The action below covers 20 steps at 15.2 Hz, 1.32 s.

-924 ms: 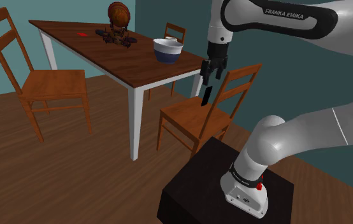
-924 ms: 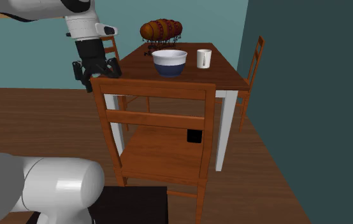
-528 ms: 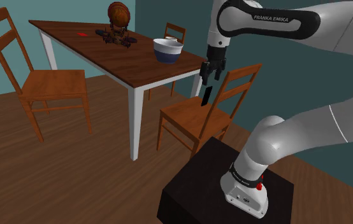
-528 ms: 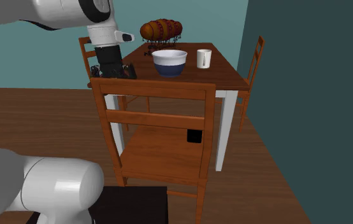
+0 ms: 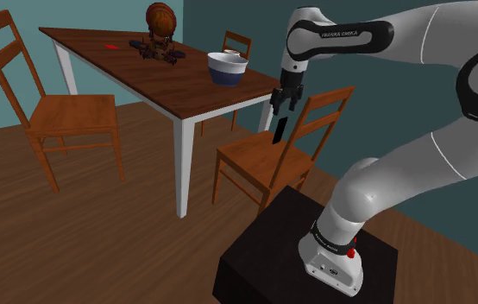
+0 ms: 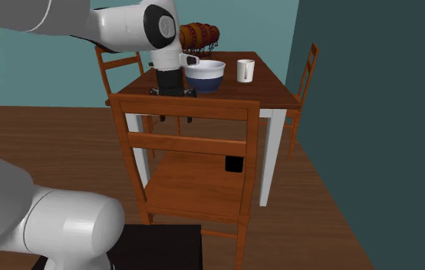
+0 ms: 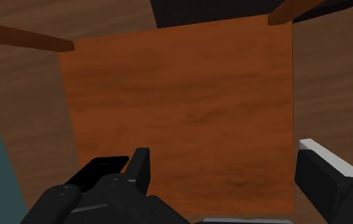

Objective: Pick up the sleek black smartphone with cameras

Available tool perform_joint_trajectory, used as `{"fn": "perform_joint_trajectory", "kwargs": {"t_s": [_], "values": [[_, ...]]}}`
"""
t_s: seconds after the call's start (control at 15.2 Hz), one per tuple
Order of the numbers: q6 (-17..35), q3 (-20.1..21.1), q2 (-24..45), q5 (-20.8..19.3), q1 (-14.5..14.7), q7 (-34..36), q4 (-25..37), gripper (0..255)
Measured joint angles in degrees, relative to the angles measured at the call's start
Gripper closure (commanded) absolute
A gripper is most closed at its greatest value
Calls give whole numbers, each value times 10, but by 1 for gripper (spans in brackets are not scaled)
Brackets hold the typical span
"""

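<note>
At centre right of the shoulder view stands the wooden chair [image 5: 259, 164]. Your gripper [image 5: 283, 100] hovers above it, fingers apart. The black smartphone [image 5: 278, 129] stands upright on the seat just below. I suggest you descend straight and pinch its flat faces.

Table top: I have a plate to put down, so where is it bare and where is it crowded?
The dark wooden table top is bare between the small red item, the brown airship model and its near corner. Crowded: the end with the blue and white bowl and white mug.
</note>
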Motion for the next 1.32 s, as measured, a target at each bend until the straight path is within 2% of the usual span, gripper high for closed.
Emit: {"fn": "perform_joint_trajectory", "kwargs": {"t_s": [0.53,0.86,1.06,1.32], "values": [[100,-83,125,18,-21,-60,44,0],[147,-131,219,61,-33,-115,96,0],[167,-156,287,103,-45,-157,140,0],[191,-165,328,132,-54,-181,152,0]]}}
